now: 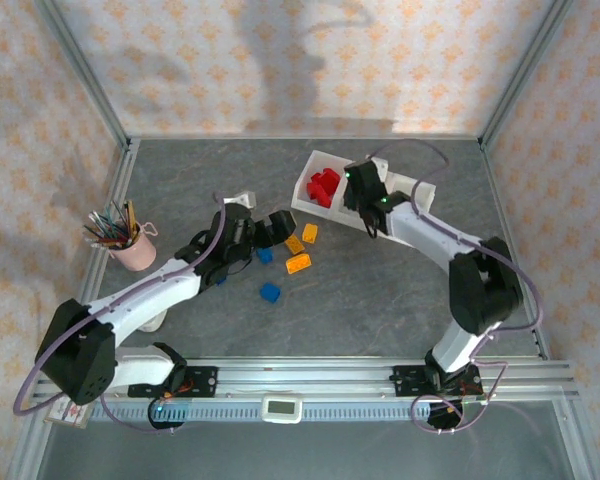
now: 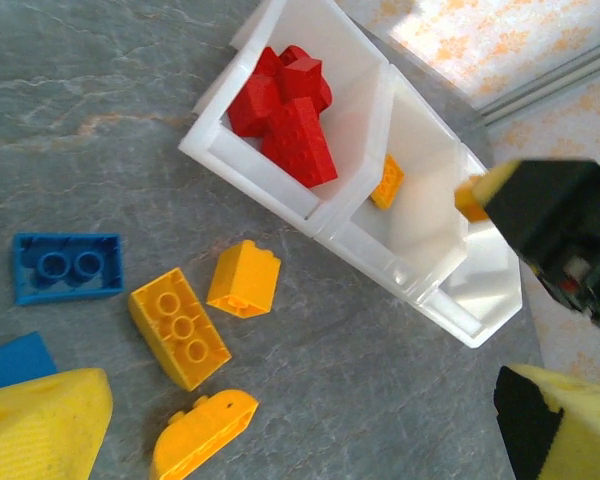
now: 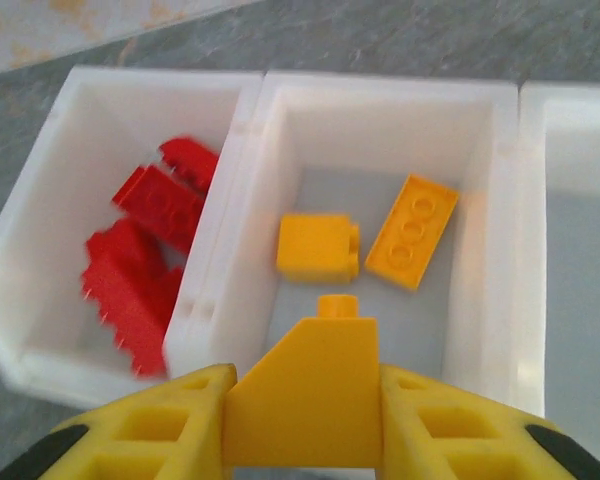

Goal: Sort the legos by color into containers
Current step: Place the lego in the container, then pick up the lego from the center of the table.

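Observation:
The white three-compartment tray (image 1: 310, 170) lies at the back of the table. Its left compartment holds several red legos (image 3: 145, 250), also seen from the left wrist as a red pile (image 2: 290, 110). Two yellow legos (image 3: 318, 247) (image 3: 412, 230) lie in the middle compartment. My right gripper (image 3: 305, 400) (image 1: 367, 215) hovers over the near edge of the middle compartment, shut on a yellow sloped lego (image 3: 325, 380). My left gripper (image 2: 300, 410) (image 1: 278, 225) hangs open over loose yellow legos (image 2: 178, 327) (image 2: 243, 279) (image 2: 202, 435) and blue legos (image 2: 67, 266) on the table, left of the tray.
A pink cup of pens (image 1: 130, 245) stands at the left. Another blue lego (image 1: 270, 292) lies nearer the arm bases. The tray's right compartment (image 3: 580, 260) looks bare. Patterned walls enclose the table on three sides.

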You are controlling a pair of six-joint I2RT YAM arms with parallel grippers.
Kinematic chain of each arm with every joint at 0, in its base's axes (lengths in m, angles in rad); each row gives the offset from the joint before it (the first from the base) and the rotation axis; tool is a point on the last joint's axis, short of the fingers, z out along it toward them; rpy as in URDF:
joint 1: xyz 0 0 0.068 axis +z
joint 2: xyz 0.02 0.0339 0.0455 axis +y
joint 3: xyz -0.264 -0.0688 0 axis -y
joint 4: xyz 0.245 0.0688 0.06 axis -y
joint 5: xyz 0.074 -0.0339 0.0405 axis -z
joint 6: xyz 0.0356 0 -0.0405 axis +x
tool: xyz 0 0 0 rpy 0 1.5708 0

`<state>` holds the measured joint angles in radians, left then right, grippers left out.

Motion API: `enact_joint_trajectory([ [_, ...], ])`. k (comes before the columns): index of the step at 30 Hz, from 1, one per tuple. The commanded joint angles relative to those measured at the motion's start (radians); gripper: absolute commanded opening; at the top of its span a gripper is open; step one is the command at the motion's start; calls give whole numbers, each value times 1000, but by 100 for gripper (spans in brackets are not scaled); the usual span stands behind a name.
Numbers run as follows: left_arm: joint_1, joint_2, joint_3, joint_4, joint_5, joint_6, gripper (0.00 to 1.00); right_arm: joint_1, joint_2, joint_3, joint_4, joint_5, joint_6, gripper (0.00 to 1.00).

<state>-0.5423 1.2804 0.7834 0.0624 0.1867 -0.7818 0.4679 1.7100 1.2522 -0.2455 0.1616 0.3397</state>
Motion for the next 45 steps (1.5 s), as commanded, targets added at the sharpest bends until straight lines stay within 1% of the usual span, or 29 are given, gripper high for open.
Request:
enact_joint_trajectory([
  [1,2,25,47,64,36,25,99,-35,88,75,1,26,-55,41],
  [2,2,32,48,66,32,26,99,-44,115,99,-5,22,-61,42],
  [4,1,45,60,65,33,28,99,-59,167,161,-32,23,-70,50],
  [7,2,56,76,58,34,35,99,-61,197,206,-54,19,-87,58],
  [10,2,53,79,53,34,38,99,-60,166,193,-55,-9,-89,61],
  [15,1,17,59,47,14,35,99,-29,66,82,-22,-72,-78,63],
  [23,3,-100,-18,1,-41,26,99,75,-83,-87,-18,-112,-55,68],
  [30,7,-219,-110,-54,-96,3,99,212,-157,-201,14,-126,-26,72],
  [33,6,-266,-148,-62,-121,-14,99,280,-153,-233,36,-133,-19,74],
  [37,10,-316,-189,-72,-147,-34,99,361,-110,-258,69,-123,-16,78],
  [43,15,-353,-214,-78,-173,-46,99,413,-12,-232,103,-134,-15,83],
  [45,19,-360,-214,-82,-177,-44,99,424,30,-202,97,-114,-31,84],
])
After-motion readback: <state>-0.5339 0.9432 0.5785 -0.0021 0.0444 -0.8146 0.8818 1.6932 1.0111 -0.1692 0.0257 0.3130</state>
